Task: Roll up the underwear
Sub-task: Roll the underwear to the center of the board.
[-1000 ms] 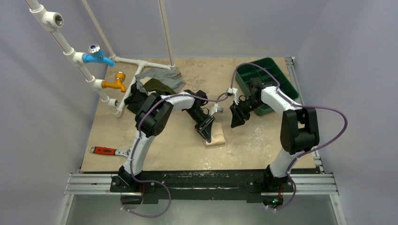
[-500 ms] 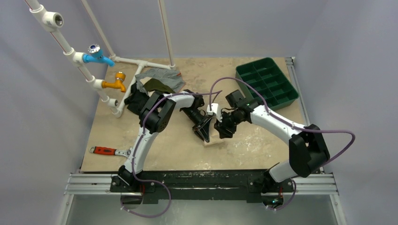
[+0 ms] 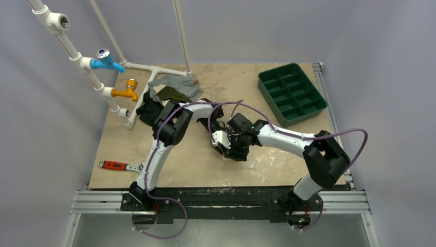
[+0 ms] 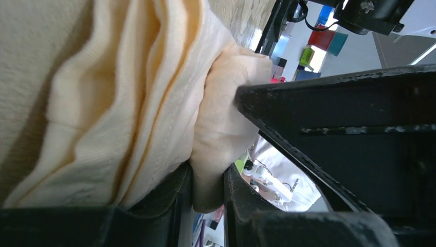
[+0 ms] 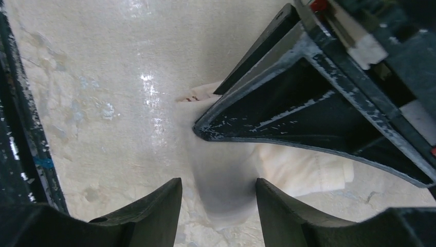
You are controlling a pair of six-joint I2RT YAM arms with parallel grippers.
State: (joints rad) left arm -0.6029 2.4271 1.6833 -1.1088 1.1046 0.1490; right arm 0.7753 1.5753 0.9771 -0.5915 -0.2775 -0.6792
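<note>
Underwear [image 4: 128, 103] pinched in left fingers [image 4: 334, 154]. Right fingers [image 5: 149, 211] parted, empty, hovering astride its near end over worktop [image 5: 103, 103].

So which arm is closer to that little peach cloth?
Left. The left arm has its jaws pinched on a fold of the underwear; the right arm holds its jaws apart around the cloth's near end, apparently not touching it.

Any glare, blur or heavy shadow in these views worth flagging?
Left wrist: the underwear sits so close that it looks slightly soft, and the bright background gap is washed out. Right wrist: sharp, with glare streaks and a grey shadow on the table. Top external: evenly lit and sharp.
</note>
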